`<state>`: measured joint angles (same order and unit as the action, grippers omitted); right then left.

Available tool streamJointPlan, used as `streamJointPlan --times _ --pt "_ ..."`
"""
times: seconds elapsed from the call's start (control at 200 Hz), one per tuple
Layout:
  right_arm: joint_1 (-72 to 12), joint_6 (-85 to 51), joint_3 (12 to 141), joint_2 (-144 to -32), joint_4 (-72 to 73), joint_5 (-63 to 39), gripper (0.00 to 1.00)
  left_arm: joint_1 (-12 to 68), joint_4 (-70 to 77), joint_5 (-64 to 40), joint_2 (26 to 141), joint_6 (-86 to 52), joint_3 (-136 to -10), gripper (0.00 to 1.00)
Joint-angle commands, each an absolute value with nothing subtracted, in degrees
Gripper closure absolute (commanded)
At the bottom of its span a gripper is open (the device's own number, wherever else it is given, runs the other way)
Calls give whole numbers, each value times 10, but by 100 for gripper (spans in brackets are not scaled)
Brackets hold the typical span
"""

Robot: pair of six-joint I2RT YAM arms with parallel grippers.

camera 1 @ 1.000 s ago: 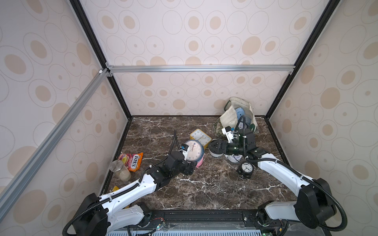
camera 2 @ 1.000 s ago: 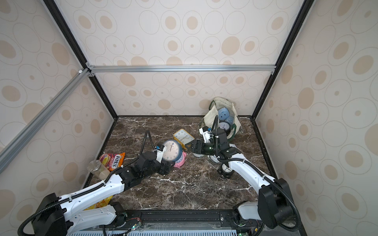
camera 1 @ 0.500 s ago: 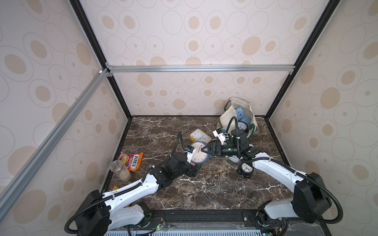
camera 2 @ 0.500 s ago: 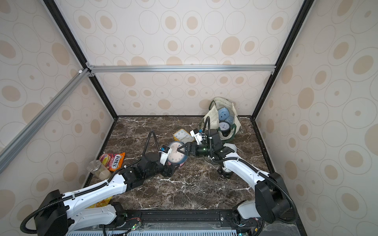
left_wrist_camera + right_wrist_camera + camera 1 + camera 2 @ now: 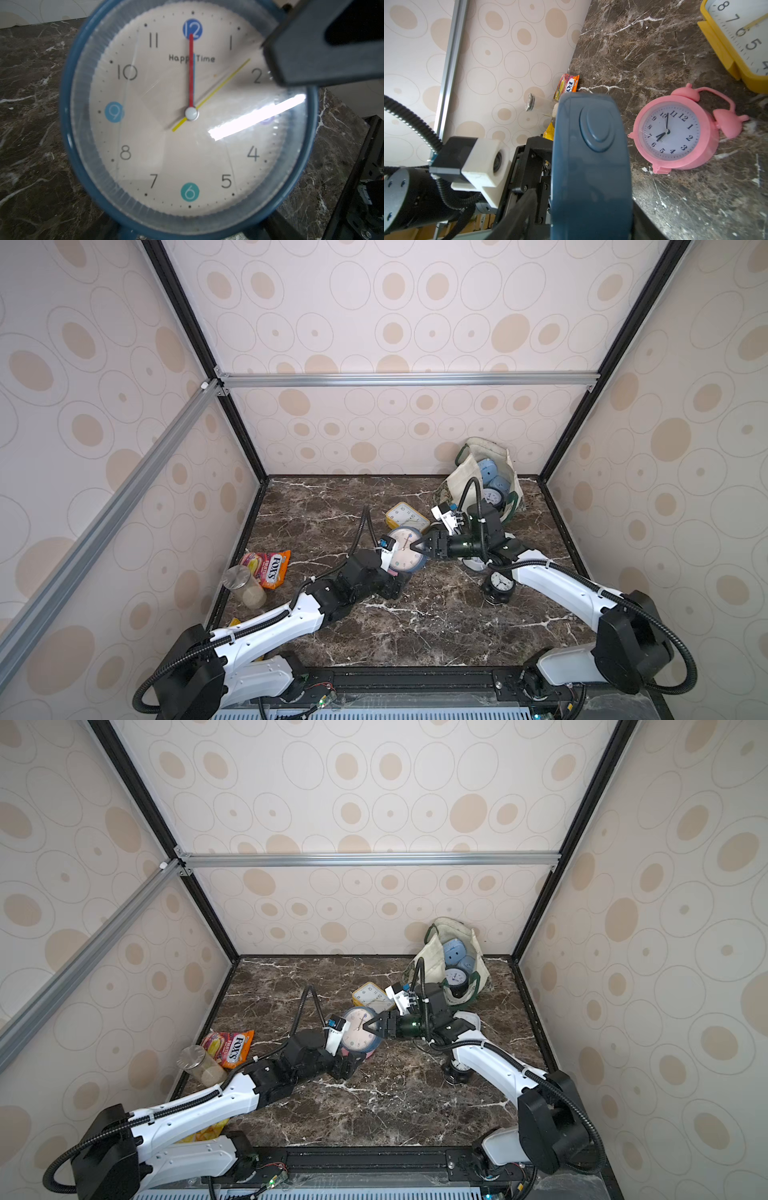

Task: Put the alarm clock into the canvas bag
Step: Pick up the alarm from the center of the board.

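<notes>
The alarm clock is round with a dark blue case and a pale dial. It hangs above the table's middle, and my left gripper is shut on its lower part, with the fingers hidden behind it. My right gripper reaches in from the right. It is shut across the clock's rim, with one black finger over the dial. The canvas bag stands open in the back right corner with blue clocks inside.
A yellow square clock lies just behind the held clock, and a pink twin-bell clock lies on the marble below it. A small black clock stands by my right forearm. At the left wall lie a candy packet and a glass jar.
My right gripper swung left from near the bag to the blue clock and closed across its rim. My left gripper shifted the clock slightly right and kept hold of it.
</notes>
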<state>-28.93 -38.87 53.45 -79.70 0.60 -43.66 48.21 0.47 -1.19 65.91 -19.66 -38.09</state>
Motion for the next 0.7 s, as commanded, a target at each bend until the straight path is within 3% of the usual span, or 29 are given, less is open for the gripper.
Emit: streamJointPlan --times 0.0,0.365,0.435,0.44,0.45,0.465,0.695 --pt "-293 -382 546 -799 -3 -427 45 488 37 -12 659 -188 -409 44" --pt "-293 -385 548 -805 0 -425 69 488 44 -20 659 -190 -409 41" --pt "-293 -384 550 -803 0 -419 76 488 44 -27 661 -190 -413 34" --pt "-293 -384 550 -803 0 -418 76 488 43 -29 661 -189 -413 29" --pt "-293 -383 550 -803 0 -417 77 488 42 -31 661 -189 -414 9" --pt "-292 -383 550 -803 0 -416 78 488 43 -35 661 -188 -415 2" --pt "-208 -406 532 -754 25 -397 82 488 68 -98 622 -201 -428 2"
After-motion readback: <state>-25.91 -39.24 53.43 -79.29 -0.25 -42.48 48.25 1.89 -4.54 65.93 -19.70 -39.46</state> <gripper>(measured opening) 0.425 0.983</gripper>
